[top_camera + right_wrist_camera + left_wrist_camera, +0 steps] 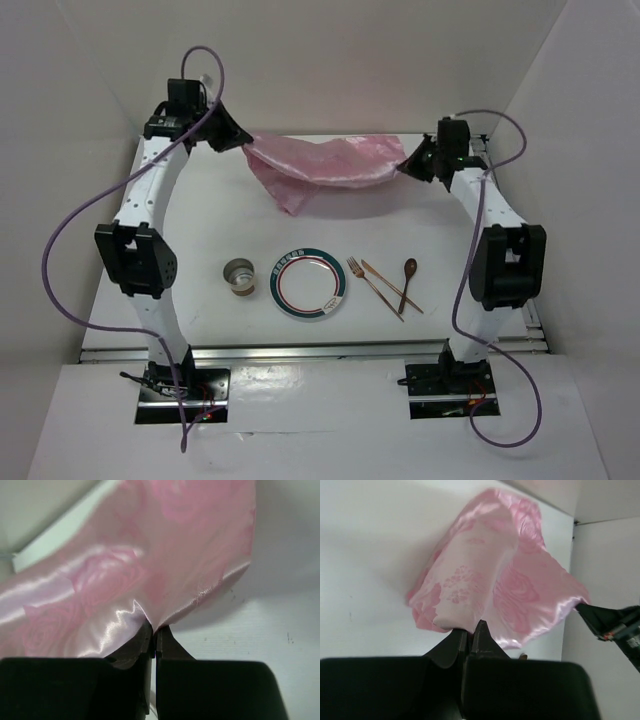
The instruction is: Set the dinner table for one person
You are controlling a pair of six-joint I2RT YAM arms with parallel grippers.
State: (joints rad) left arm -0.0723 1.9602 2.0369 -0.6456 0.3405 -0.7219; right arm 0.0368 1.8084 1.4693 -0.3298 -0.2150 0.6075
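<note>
You have the pink placemat (pixel 322 160) slung between the two arms at the far side of the desk (pixel 300 228). The left end effector (pixel 471 629) is pinched tight on one corner of it, and the right end effector (pixel 154 630) is pinched tight on the opposite corner. In both wrist views the jaws meet on a fold of satin with no gap showing.

The cloth's long axis runs left to right, from one end effector straight across to the other. It sags in the middle, and a loose flap hangs lower toward your left side. Whether that flap touches the desk cannot be told from above.

The desk itself lies directly beneath the cloth and stretches from there toward the arm bases. On it, well short of the cloth, stand a small cup (pixel 239 277), a green-rimmed plate (pixel 310 284) and, to the right, a fork (pixel 374 288) and a spoon (pixel 406 284) lying close together.

My reading is that spreading the placemat flat comes next. The bare strip between the cloth and the plate looks narrow, so bring both corners down together and keep the long axis parallel to the desk's near rail. Neither arm is nearer, since each holds its own end. If one drops ahead of the other, the cloth will likely skew or bunch.
</note>
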